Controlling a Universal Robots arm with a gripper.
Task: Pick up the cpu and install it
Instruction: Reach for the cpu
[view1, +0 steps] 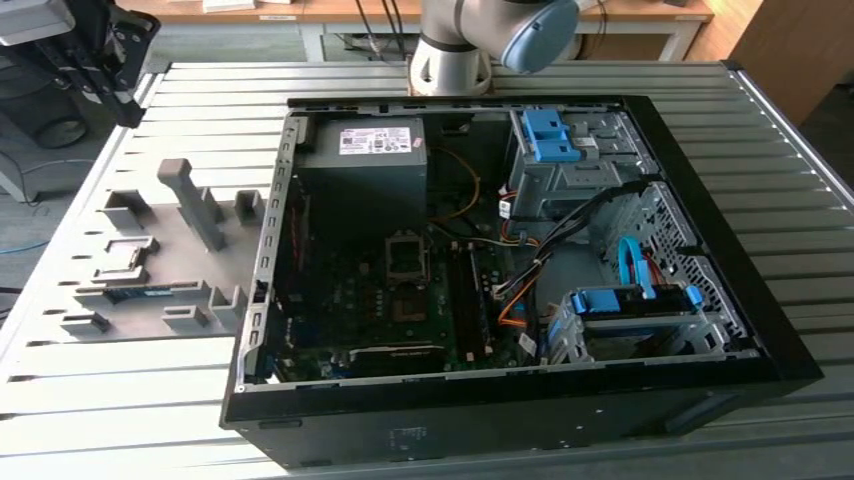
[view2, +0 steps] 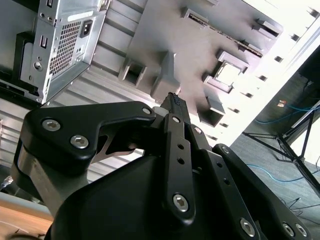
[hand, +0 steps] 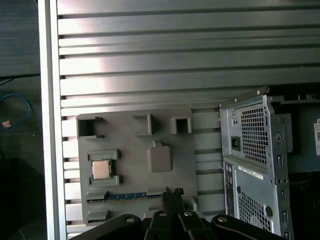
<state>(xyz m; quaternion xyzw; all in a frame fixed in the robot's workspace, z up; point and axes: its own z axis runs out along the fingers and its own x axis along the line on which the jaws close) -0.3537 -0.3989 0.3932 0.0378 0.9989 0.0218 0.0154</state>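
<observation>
The cpu (hand: 101, 170) is a small silvery square chip lying flat in a square pocket of the grey fixture tray (hand: 135, 150); in the second wrist view the cpu (view2: 231, 74) shows as a bright square. My gripper (hand: 172, 196) hangs high above the tray's edge, apart from the cpu, its black fingers (view2: 173, 100) together with nothing between them. In the exterior view the gripper (view1: 123, 75) is at the far upper left, over the tray (view1: 147, 270). The open computer case (view1: 507, 260) lies beside the tray, its motherboard socket (view1: 404, 255) uncovered.
A long blue memory stick (hand: 125, 196) sits in a slot of the tray near the cpu. Upright grey posts (view1: 194, 200) rise from the tray. The slatted metal table (view1: 107, 400) carries everything. The arm's base (view1: 454, 60) stands behind the case.
</observation>
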